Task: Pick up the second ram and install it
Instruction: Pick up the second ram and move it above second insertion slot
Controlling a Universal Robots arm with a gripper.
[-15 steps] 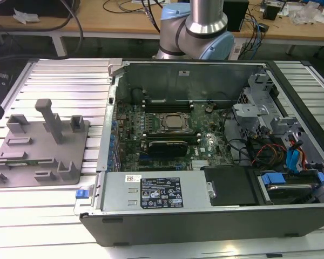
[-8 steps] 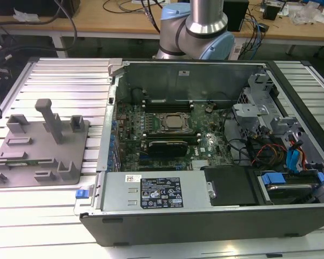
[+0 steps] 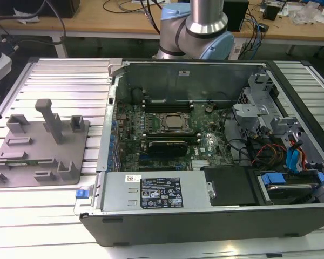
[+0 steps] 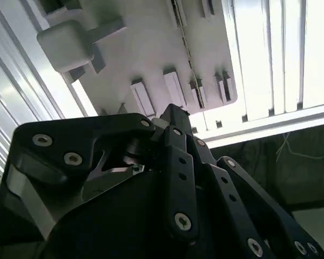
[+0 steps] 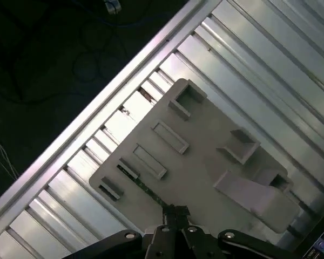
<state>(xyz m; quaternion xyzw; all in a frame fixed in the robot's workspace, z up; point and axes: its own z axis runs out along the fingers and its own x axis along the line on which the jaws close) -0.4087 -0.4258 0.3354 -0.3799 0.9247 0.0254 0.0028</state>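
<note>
Gripper fingertips meet, holding nothing, in the first wrist view. Beneath, we see the second ram lying in a gray holder tray. On the exterior view's right stands the open computer case, labels unreadable to us.

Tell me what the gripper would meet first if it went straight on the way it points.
Probably the slim green circuit-board stick slotted in the grey moulded holder plate; in the first wrist view the gripper points at its end. Depth is unclear.
</note>
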